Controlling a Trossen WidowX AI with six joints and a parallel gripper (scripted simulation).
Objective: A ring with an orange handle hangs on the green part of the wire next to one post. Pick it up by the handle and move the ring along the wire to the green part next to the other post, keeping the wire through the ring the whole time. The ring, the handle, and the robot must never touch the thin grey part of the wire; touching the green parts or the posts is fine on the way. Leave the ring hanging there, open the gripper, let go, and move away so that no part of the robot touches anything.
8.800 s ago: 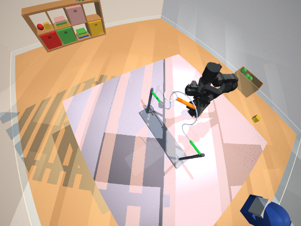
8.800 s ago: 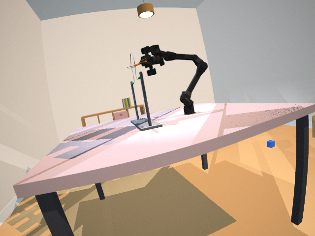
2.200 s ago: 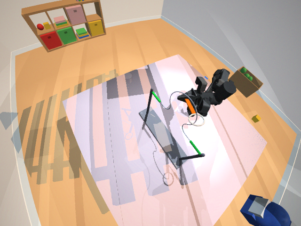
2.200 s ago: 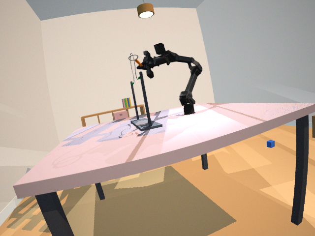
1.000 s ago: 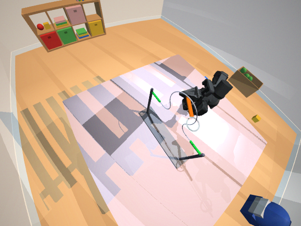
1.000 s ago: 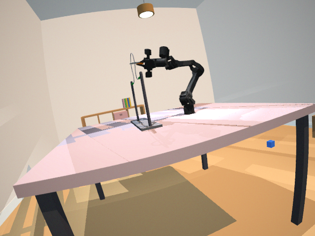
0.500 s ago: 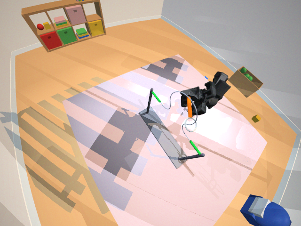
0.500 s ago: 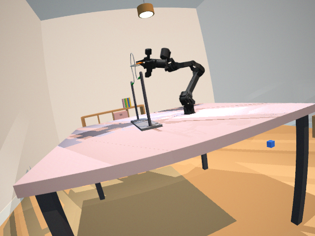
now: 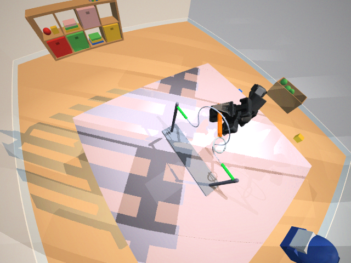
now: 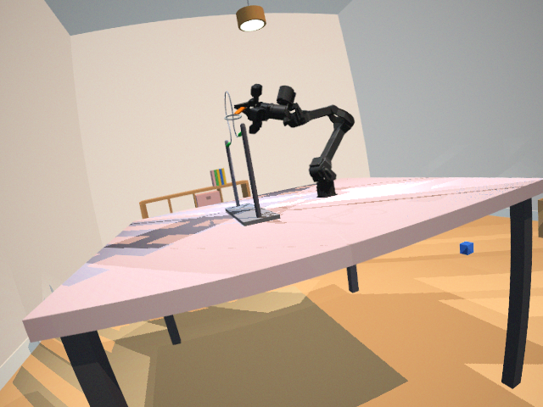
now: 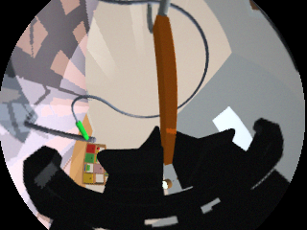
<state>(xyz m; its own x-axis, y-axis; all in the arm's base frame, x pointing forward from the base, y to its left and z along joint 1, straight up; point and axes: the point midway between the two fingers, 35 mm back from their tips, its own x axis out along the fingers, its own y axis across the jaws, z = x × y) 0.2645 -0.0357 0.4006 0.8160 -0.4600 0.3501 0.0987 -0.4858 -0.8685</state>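
My gripper (image 9: 219, 111) (image 10: 244, 108) (image 11: 159, 128) is shut on the orange handle (image 9: 220, 124) (image 10: 239, 111) (image 11: 166, 86). The pale ring (image 9: 219, 152) (image 10: 232, 119) is around the thin grey wire (image 9: 208, 107) (image 10: 226, 91) (image 11: 207, 53), between the tall loop and the lower-right green part (image 9: 227, 171) in the top view. I cannot tell whether the ring touches the wire. The other green part (image 9: 181, 112) (image 11: 82, 129) adjoins the far post (image 9: 174, 117) (image 10: 232, 175) (image 11: 59, 131). The near post (image 9: 224, 182) (image 10: 250, 170) stands at the opposite end. The ring is mostly out of the wrist view.
Both posts rise from a grey base plate (image 9: 188, 158) (image 10: 245, 219) on the pink table (image 9: 221, 226) (image 10: 175, 267). The wire loop curves close in front of my fingers. A shelf (image 9: 56, 57), a box of green balls (image 9: 286, 98) and a yellow block (image 9: 298, 138) stand beyond the table.
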